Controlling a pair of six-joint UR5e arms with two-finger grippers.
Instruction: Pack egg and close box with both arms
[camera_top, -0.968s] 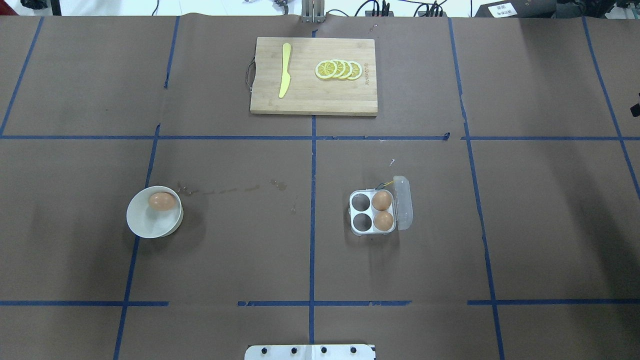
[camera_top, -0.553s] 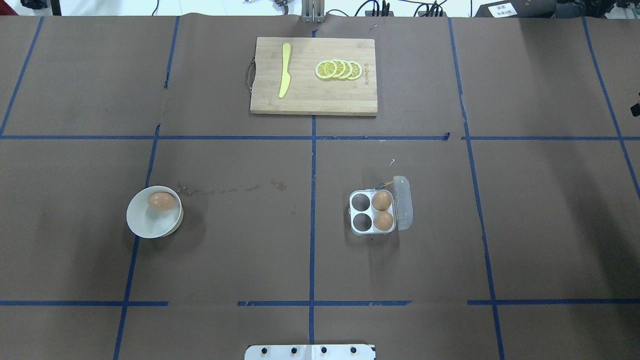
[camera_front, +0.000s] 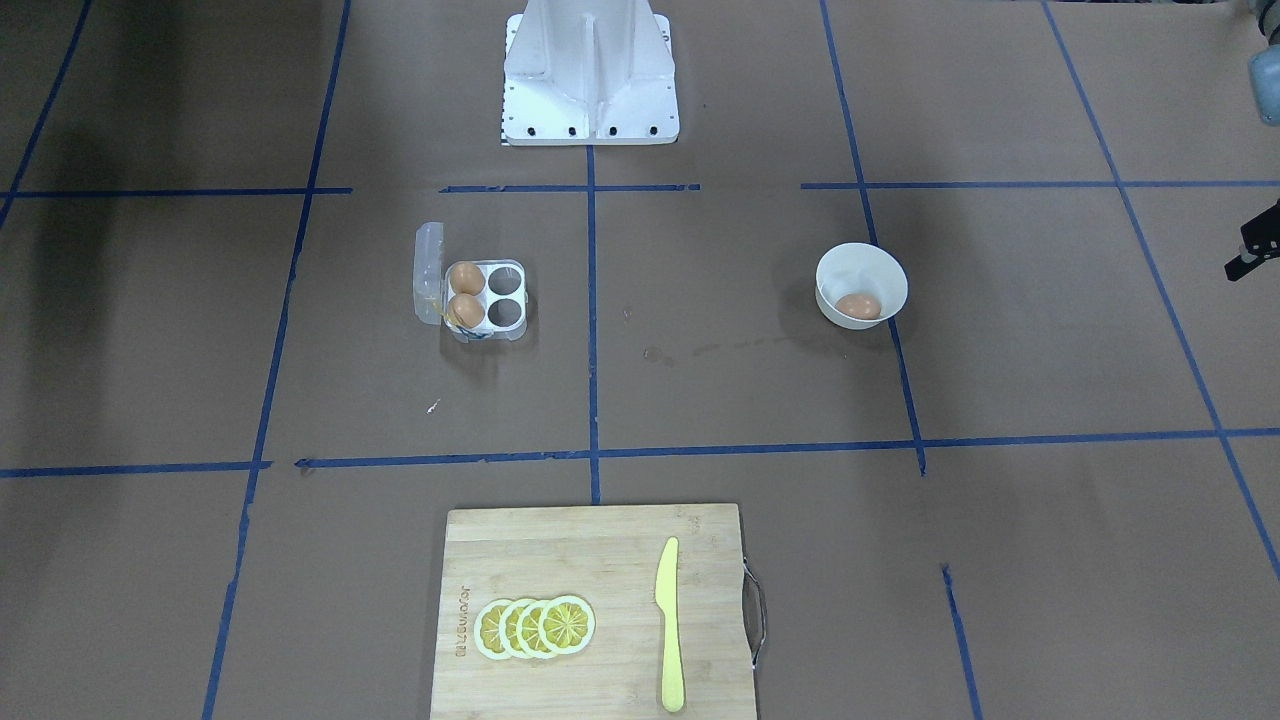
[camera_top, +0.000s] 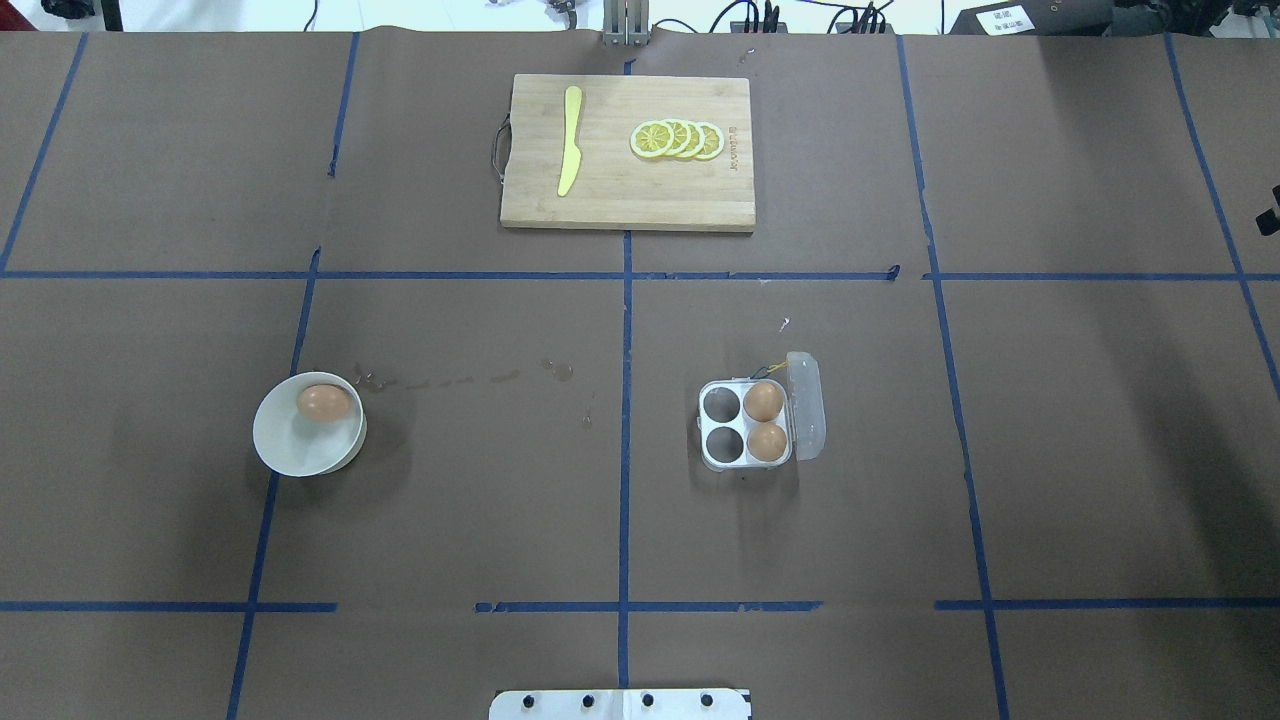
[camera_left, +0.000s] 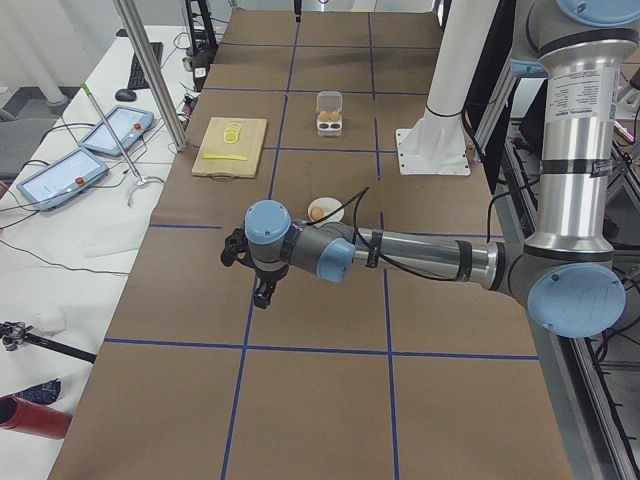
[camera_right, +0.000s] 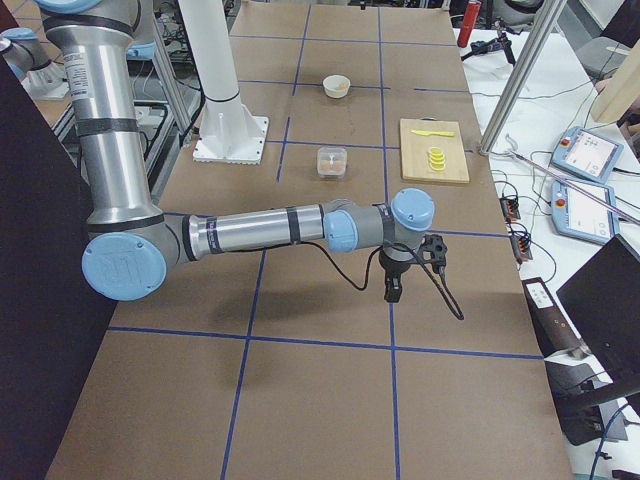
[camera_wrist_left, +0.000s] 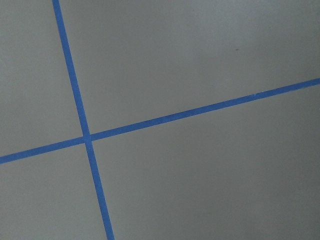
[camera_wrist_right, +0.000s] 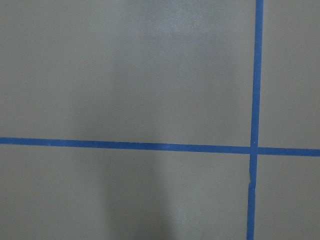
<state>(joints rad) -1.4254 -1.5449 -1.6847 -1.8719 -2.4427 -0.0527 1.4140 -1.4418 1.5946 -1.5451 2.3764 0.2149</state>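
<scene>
One orange-brown egg (camera_top: 324, 402) lies in a white bowl (camera_top: 275, 440) on the table's left; it also shows in the front view (camera_front: 858, 306). The clear box (camera_top: 745, 462) stands right of centre with its lid (camera_top: 808, 405) open. Two eggs (camera_top: 763, 401) fill its right cells and the two left cells are empty. My left gripper (camera_left: 263, 292) hangs over bare table far left of the bowl. My right gripper (camera_right: 392, 290) hangs far right of the box. Both point down, and both are open. Both wrist views show only brown paper and blue tape.
A wooden cutting board (camera_top: 620, 195) with a yellow knife (camera_top: 569, 140) and lemon slices (camera_top: 678, 139) lies at the far middle. The white pedestal (camera_front: 590, 70) stands at the near edge. Blue tape lines grid the brown table cover.
The black bit of the right arm at the overhead view's right edge has hardly moved. The eggs, bowl and box have not moved.
</scene>
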